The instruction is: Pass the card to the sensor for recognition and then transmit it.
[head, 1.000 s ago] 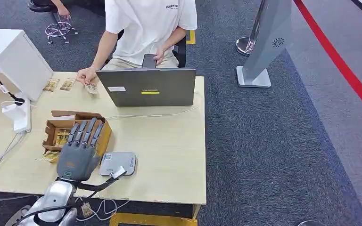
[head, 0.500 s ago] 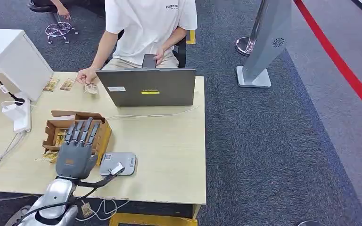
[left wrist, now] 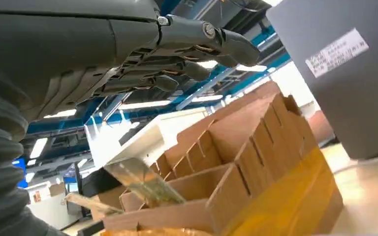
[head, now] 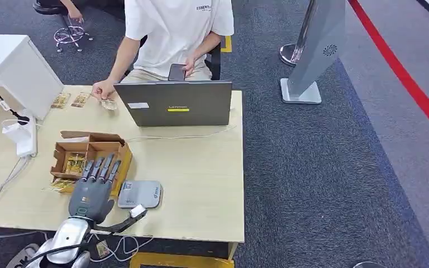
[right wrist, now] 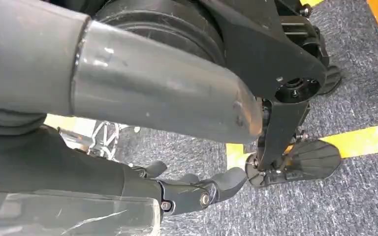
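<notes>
Nearest us, at the lower left of the head view, our left hand (head: 92,190) hovers over the near edge of the divided cardboard box (head: 89,149). Its fingers lie straight and side by side, pointing away, and we see nothing in them; the left wrist view shows the fingers (left wrist: 197,46) extended above the box partitions with nothing between them. Our right hand (right wrist: 192,191) hangs by the body over the carpet, fingers loosely curled, and we see nothing in it.

Just right of the left hand lies the grey card sensor (head: 140,194), flat on the table (head: 201,178). The cards (head: 75,164) stand in a compartment of the box just beyond the fingertips, and one more card (head: 56,185) lies on the table against the box's near left corner.

We judge the task barely begun: no card is picked, none presented to the sensor, none handed on.

Room is tight at the box walls. The table's right half is open, and its near edge runs close under the wrist. Farther up, an open laptop (head: 174,103) stands with its back to us, and a seated person's hand (head: 103,89) rests by more cards at the far edge.
</notes>
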You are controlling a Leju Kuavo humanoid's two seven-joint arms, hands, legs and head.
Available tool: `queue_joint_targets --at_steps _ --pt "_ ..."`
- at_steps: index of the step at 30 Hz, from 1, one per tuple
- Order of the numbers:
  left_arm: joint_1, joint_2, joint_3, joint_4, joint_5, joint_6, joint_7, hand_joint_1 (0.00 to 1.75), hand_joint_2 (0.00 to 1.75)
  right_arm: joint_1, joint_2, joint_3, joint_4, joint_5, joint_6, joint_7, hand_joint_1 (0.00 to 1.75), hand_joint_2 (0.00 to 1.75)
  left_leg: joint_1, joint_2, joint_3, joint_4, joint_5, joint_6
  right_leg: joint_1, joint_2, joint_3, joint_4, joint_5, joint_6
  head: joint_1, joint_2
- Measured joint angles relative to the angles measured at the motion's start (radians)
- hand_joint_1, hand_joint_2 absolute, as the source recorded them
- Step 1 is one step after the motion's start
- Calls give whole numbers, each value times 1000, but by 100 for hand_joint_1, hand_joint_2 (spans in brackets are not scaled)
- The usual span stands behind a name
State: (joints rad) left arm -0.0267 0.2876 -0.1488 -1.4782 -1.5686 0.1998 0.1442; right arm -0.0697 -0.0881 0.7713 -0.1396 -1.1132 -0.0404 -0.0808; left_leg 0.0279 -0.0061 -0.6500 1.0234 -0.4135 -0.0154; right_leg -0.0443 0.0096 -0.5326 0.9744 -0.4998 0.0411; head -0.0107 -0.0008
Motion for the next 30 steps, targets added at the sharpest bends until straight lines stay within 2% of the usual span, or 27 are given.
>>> queue_joint_targets --at_steps 8,11,14,16,25,30 --pt "8 3 0 -21 0 -3 8 0 175 0 0 0 0 -7 2 -3 0 0 0 0 0 0 0 0 0 0 0 0 0 0 0 0" --pt "5 3 0 -23 0 -10 49 0 175 0 0 0 0 -7 2 -3 0 0 0 0 0 0 0 0 0 0 0 0 0 0 0 0" --pt "-9 3 0 -23 0 -14 115 0 175 0 0 1 0 -7 2 3 0 0 0 0 0 0 0 0 0 0 0 0 0 0 0 0" --pt "-20 3 0 -23 0 -15 132 0 175 0 0 2 0 -8 2 7 0 0 0 0 1 0 0 0 0 0 1 0 0 0 0 0" --pt "-40 -1 0 -23 0 -21 144 0 175 0 0 7 0 -8 2 18 0 0 0 0 1 0 0 0 0 0 0 0 0 0 0 0" --pt "-65 -13 0 -23 0 -43 130 0 175 -1 0 10 0 -8 -10 42 0 0 0 0 0 0 0 0 0 0 1 0 0 0 0 0"
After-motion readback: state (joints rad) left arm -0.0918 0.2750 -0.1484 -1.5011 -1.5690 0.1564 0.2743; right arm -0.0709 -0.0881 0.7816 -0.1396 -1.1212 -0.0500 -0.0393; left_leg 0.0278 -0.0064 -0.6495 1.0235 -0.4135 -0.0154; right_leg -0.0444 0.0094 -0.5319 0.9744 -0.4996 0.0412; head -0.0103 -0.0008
